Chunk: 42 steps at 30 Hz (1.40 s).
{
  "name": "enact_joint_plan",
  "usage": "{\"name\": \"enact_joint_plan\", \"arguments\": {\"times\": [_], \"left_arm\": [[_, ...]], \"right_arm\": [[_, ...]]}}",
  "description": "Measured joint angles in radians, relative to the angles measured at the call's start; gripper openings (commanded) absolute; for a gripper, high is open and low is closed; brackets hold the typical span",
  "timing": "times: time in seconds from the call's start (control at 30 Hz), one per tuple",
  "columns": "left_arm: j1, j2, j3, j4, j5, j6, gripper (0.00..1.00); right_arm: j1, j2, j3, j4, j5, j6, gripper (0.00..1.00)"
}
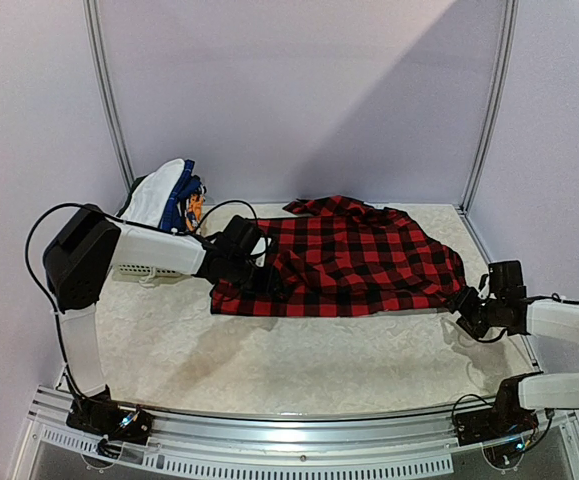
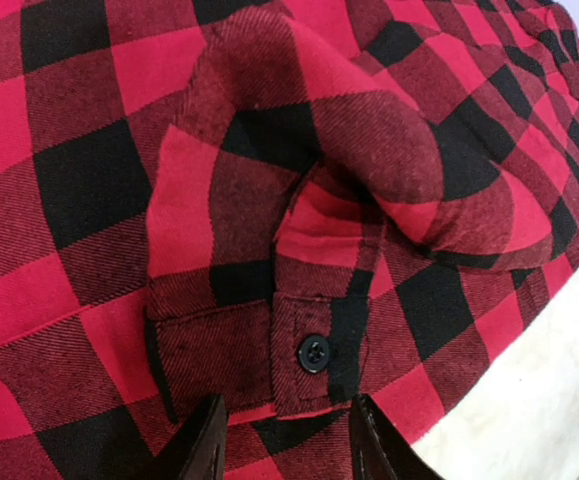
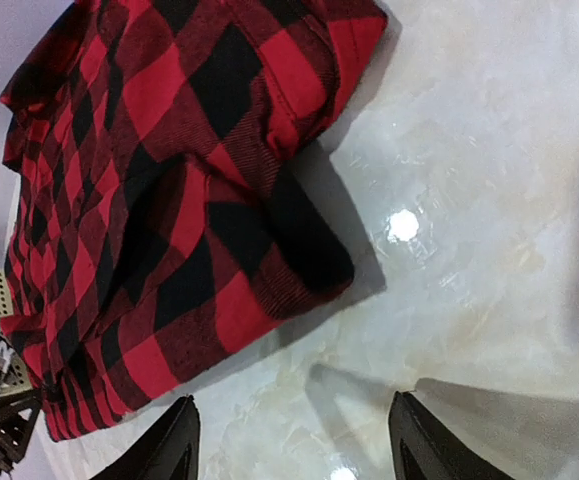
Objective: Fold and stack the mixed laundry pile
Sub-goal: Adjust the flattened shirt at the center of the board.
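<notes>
Red-black plaid shirt [image 1: 354, 260] lies spread on table [image 1: 269, 350]. Left gripper [image 2: 287, 402] spread, fingers straddling buttoned cuff [image 2: 259, 355] edge. Right gripper [image 3: 295, 400] spread wide over bare table, just beside shirt.

Matt woven plaid shirt [image 1: 354, 260] on glossy pale table [image 3: 489, 200]

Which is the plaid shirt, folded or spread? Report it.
Loosely spread, not neatly folded: the plaid shirt lies rumpled across the table, one buttoned cuff flopped over it.
</notes>
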Motion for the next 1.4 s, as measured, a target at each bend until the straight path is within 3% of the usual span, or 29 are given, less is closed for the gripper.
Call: {"name": "enact_joint_plan", "arguments": {"times": [0.17, 0.33, 0.43, 0.6, 0.9, 1.07, 1.4], "left_arm": [[0.000, 0.000, 0.004, 0.001, 0.011, 0.000, 0.42], [0.000, 0.000, 0.008, 0.004, 0.016, 0.000, 0.40], [0.000, 0.000, 0.014, 0.003, 0.020, 0.000, 0.39], [0.000, 0.015, 0.042, 0.006, 0.036, 0.000, 0.39], [-0.007, 0.039, 0.085, -0.068, -0.034, -0.008, 0.53], [-0.034, 0.025, 0.084, -0.156, -0.110, -0.012, 0.54], [-0.047, 0.033, 0.087, -0.140, -0.086, -0.024, 0.46]], "right_arm": [[-0.055, 0.160, -0.002, 0.172, -0.092, 0.023, 0.57], [-0.100, 0.231, -0.001, 0.273, -0.129, 0.031, 0.44], [-0.123, 0.262, 0.000, 0.312, -0.134, 0.032, 0.24], [-0.137, 0.310, 0.016, 0.335, -0.135, 0.025, 0.01], [-0.139, 0.319, 0.095, 0.285, -0.068, -0.024, 0.00], [-0.140, 0.302, 0.115, 0.247, 0.005, -0.055, 0.00], [-0.140, 0.302, 0.115, 0.224, 0.028, -0.081, 0.00]]}}
